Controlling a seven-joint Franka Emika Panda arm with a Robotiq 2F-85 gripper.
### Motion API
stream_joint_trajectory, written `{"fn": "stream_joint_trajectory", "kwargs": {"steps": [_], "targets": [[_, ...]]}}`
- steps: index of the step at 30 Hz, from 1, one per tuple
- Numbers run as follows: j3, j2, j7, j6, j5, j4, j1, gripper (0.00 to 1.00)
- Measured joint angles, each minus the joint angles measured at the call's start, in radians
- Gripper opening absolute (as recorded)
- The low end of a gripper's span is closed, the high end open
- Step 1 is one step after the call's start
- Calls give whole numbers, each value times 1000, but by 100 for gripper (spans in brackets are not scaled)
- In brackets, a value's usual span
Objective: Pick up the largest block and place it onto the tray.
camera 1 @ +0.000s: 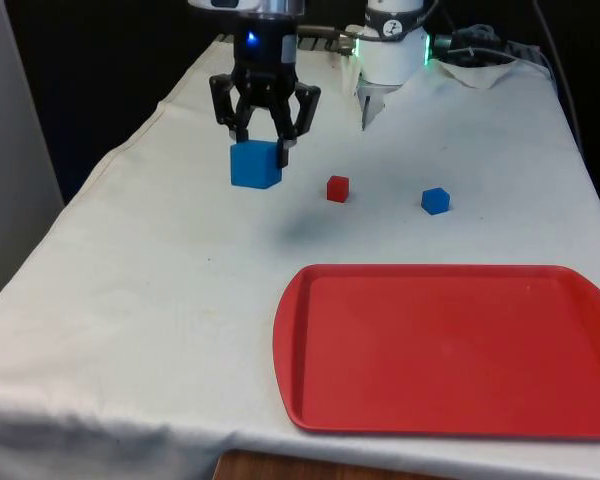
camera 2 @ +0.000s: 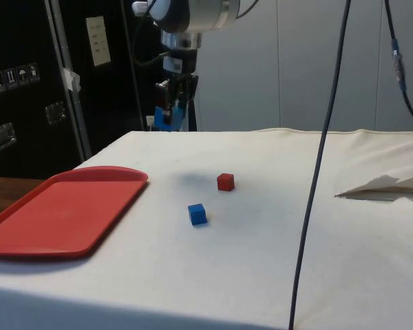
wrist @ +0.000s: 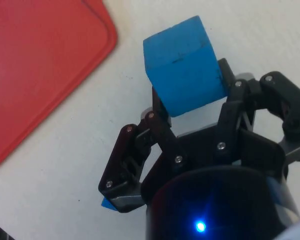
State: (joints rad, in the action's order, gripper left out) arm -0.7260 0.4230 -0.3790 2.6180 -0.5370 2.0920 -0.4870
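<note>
I've got the gripper (camera 1: 264, 135) clamped on the big blue block (camera 1: 255, 164), lifted off the cloth, with the red tray (camera 1: 450, 350) lying toward the front view's right, nearer the camera.

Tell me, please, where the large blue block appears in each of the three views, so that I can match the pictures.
Front view: the large blue block hangs in the gripper, above the cloth, towards the front view's left, beyond the red tray.
Side view: large blue block held high above the table's far edge, beyond the tray.
Wrist view: block clamped between the jaws, tray beside it.
Shared landmark: the red tray.
</note>
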Motion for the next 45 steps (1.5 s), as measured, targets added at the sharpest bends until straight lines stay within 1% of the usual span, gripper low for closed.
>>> {"fn": "stream_joint_trajectory", "kwargs": {"steps": [2, 3, 6, 7, 13, 17, 19, 23, 25, 30, 31, 37, 45], "targets": [[2, 8, 12, 0, 11, -11, -2, 0], [6, 15, 30, 0, 30, -20, -3, 0], [12, 22, 60, 0, 60, -33, -4, 0], [12, 22, 60, 0, 60, -33, -4, 0], [25, 39, 111, 0, 109, -64, -5, 0], [33, 53, 131, -2, 120, -88, -5, 0], [40, 70, 150, -4, 131, -113, -5, 0], [48, 85, 163, -6, 134, -137, -5, 0], [59, 103, 176, -6, 134, -164, -5, 0], [74, 133, 197, -7, 134, -208, -5, 0], [74, 133, 197, -7, 134, -208, -5, 0], [100, 173, 222, -7, 134, -271, -5, 0], [123, 201, 237, -6, 134, -304, -6, 0]]}}
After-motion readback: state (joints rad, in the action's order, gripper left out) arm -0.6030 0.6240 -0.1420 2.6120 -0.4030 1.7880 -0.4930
